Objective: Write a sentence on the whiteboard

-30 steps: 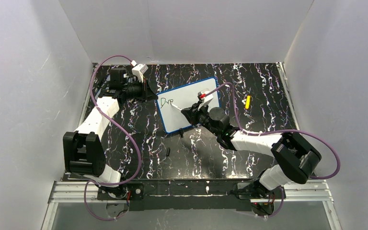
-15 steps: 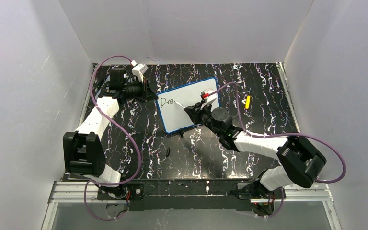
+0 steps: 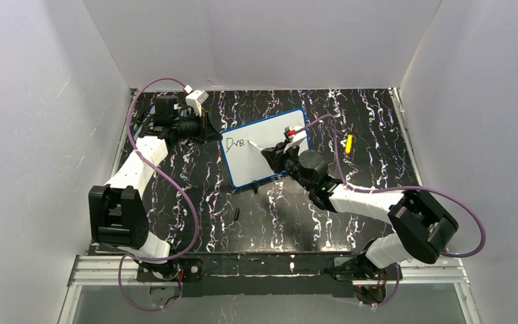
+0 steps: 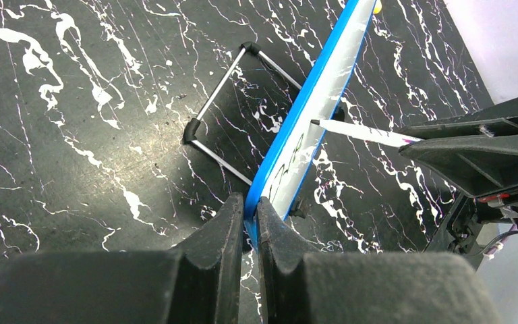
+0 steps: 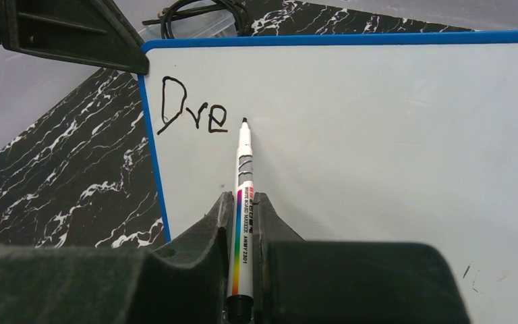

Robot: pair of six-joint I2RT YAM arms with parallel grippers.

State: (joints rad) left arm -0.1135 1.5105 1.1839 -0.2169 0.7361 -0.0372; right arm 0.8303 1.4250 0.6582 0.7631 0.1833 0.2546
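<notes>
Whiteboard (image 3: pixel 249 169) stands mid-table, leaning back on a wire stand (image 4: pixel 219 111), white face toward the arms' bases. At its left corner the left gripper (image 4: pixel 251 214) pinches the glossy blue rim, jaws almost together on it. Next along, the sentence (image 5: pixel 192 111) reads just "Dre" in thin dark strokes, upper left of the board. The marker (image 5: pixel 243 169), a slim white barrel with a rainbow stripe, aims its black tip just right of the "e"; touching or not, I can't tell. The right gripper (image 5: pixel 241 202) clamps it tight. Further right, a small yellow object (image 3: pixel 349 143) lies on the black marbled table (image 3: pixel 283 216), well apart. The board's long edge runs left to right, its right end angled away.
</notes>
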